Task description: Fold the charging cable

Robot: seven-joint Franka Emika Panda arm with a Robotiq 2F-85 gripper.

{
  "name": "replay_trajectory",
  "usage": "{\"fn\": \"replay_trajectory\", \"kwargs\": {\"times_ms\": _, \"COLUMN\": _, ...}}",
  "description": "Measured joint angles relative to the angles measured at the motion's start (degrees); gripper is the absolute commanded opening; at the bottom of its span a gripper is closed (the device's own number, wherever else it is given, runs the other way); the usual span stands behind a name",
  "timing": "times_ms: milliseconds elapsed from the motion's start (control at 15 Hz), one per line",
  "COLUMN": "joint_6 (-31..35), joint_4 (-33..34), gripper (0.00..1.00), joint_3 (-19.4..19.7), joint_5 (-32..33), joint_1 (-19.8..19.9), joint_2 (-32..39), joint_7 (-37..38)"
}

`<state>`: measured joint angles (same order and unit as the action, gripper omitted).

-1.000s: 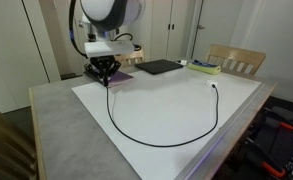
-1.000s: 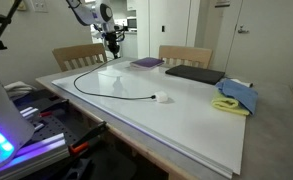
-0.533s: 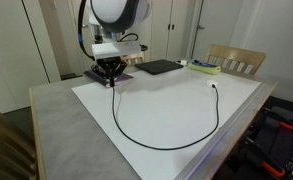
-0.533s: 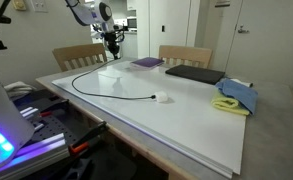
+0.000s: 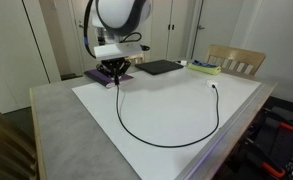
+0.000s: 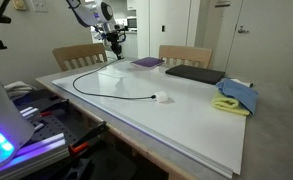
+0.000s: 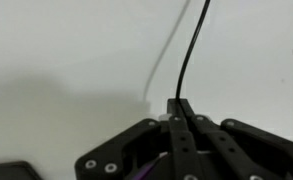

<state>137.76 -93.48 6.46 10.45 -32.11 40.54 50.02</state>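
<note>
Charging cable (image 5: pixel 171 147): very thin, limp, light; probably slides easily and springs out of a fold. Lies in wide open loop on white board (image 5: pixel 166 105), white plug (image 5: pixel 214 86) free at far end. Gripper (image 5: pixel 115 79) jaws pinched fully shut on cord's other end, near purple book (image 6: pixel 146 62). Best held near ends. Board smooth, on grey table (image 5: pixel 61 120); wooden chair (image 6: pixel 74 55) behind, office-like room

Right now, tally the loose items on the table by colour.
Black: 2, charging cable, flat pad
Purple: 1, book
Blue: 1, blue cloth
Yellow: 1, yellow cloth
Total: 5
</note>
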Motion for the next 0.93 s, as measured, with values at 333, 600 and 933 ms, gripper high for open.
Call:
{"fn": "replay_trajectory", "kwargs": {"times_ms": 333, "joint_6": -5.4, "joint_4": -0.2, "gripper": 0.01, "joint_3": 5.0, "joint_5": 5.8, "joint_1": 0.2, "joint_2": -0.1, "joint_7": 15.1}}
{"fn": "replay_trajectory", "kwargs": {"times_ms": 600, "joint_6": -10.7, "joint_4": -1.6, "gripper": 0.01, "joint_3": 6.3, "joint_5": 8.2, "joint_1": 1.4, "joint_2": -0.9, "joint_7": 27.3}}
{"fn": "replay_trajectory", "kwargs": {"times_ms": 933, "joint_6": -16.5, "joint_4": -7.1, "gripper": 0.01, "joint_3": 6.3, "joint_5": 9.2, "joint_1": 3.6, "joint_2": -4.4, "joint_7": 42.5}}
